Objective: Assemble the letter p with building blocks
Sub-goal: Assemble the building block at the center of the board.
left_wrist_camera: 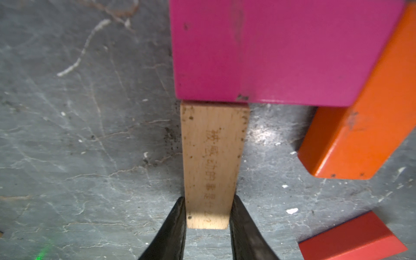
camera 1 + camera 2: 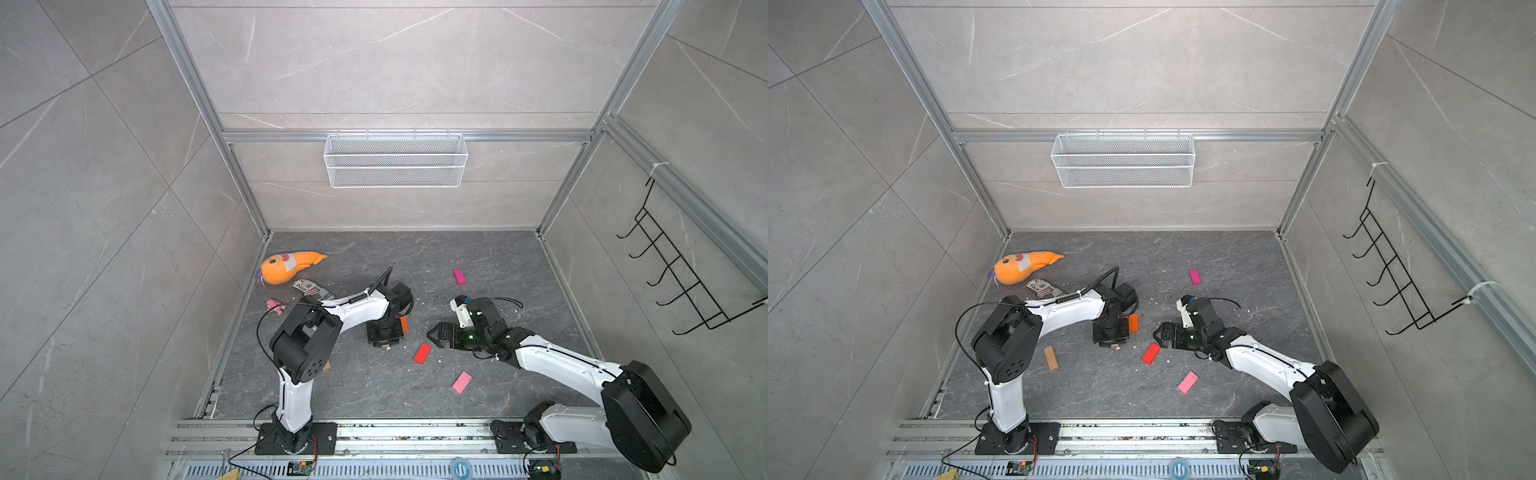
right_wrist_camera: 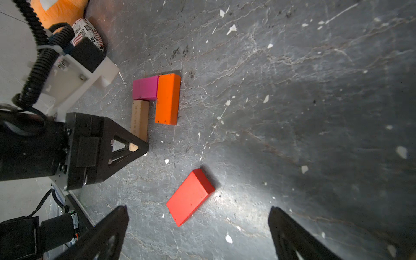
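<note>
The partial P (image 3: 146, 87) lies mid-floor (image 3: 292, 112). A tan brick (image 1: 211, 162) butts end-on against a magenta brick (image 1: 270, 51), and an orange brick (image 1: 360, 123) touching the magenta one runs back alongside the tan one across a gap. The left arm reaches in from its base, wrist bent down. The left gripper (image 1: 208, 198) straddles the tan brick's free end, fingers right against its sides; whether they squeeze cannot be told. The right arm stretches low, and the right gripper (image 3: 198, 209) is spread wide above a loose red brick (image 3: 190, 197) nearby.
</note>
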